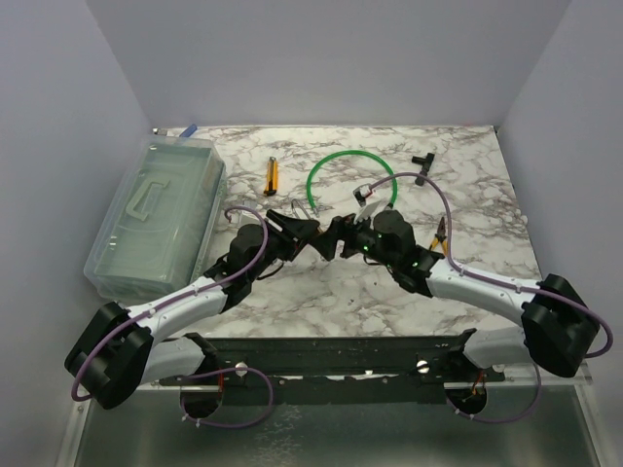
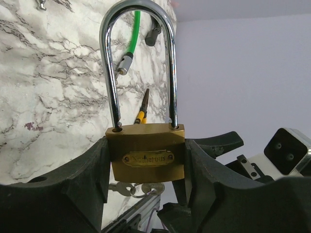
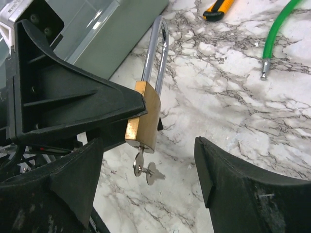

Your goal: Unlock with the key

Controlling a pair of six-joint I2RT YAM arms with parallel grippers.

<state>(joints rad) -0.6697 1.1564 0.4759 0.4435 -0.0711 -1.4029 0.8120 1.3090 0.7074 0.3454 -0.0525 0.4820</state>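
My left gripper [image 2: 146, 167] is shut on the brass padlock [image 2: 146, 153], squeezing its body from both sides. Both legs of the steel shackle [image 2: 138, 63] sit in the body. The key [image 3: 139, 162] is stuck in the bottom of the padlock [image 3: 146, 119], and a second key [image 3: 151, 174] dangles from its ring. Both keys [image 2: 127, 189] also show under the lock in the left wrist view. My right gripper [image 3: 148, 182] is open just below the keys, its fingers [image 3: 233, 179] wide apart and touching nothing. From above, the two grippers [image 1: 302, 232] [image 1: 343, 238] meet nose to nose at mid-table.
A clear plastic box [image 1: 156, 214] stands at the left. A green cable loop [image 1: 350, 180], a yellow utility knife [image 1: 272, 175] and yellow-handled pliers [image 1: 440, 236] lie on the marble table [image 1: 321, 292] behind and to the right of the grippers.
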